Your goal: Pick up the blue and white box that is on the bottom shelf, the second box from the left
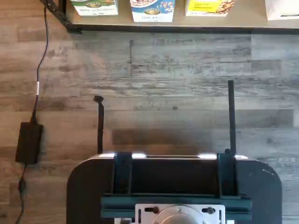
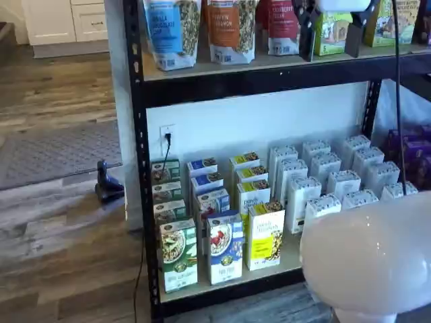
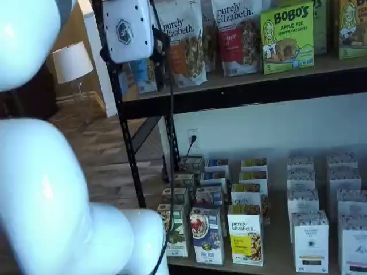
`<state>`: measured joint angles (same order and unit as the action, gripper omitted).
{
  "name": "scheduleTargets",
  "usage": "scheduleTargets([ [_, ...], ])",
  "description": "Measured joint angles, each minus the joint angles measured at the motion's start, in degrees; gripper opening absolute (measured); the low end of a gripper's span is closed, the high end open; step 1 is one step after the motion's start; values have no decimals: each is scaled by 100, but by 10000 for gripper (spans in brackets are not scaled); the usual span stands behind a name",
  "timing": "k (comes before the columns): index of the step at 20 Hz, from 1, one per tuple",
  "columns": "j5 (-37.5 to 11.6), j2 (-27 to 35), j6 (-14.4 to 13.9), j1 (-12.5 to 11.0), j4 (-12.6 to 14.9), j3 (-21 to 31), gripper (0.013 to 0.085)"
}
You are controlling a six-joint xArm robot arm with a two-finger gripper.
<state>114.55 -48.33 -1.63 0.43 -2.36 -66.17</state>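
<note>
The blue and white box [image 2: 225, 247] stands upright at the front of the bottom shelf [image 2: 291, 261], between a green-and-white box and a yellow box. It also shows in the other shelf view [image 3: 207, 235] and in the wrist view [image 1: 152, 10]. My gripper [image 2: 330, 52] hangs from the view's top edge in a shelf view, level with the upper shelf and far above the box. A gap shows between its two black fingers, and nothing is in them. Its white body [image 3: 127, 28] shows in a shelf view, fingers side-on.
A green-and-white box [image 2: 178, 254] and a yellow box [image 2: 265, 235] flank the target, with more rows behind and several white boxes [image 2: 323, 205] to the right. Bags [image 2: 231, 27] and boxes fill the upper shelf. The white arm [image 2: 370, 256] blocks the foreground. A power brick [image 1: 29, 142] and cable lie on the floor.
</note>
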Motion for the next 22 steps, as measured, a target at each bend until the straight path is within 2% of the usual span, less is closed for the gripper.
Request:
scheduleTargets([
  [3,-286,-166,2,5,8,150,850],
  [10,-428,-164,8,5,19,248,850],
  [14,-589,-144,-46,98,123,428,850],
  [22,-1326,-96,-175,237,161,1121,850],
])
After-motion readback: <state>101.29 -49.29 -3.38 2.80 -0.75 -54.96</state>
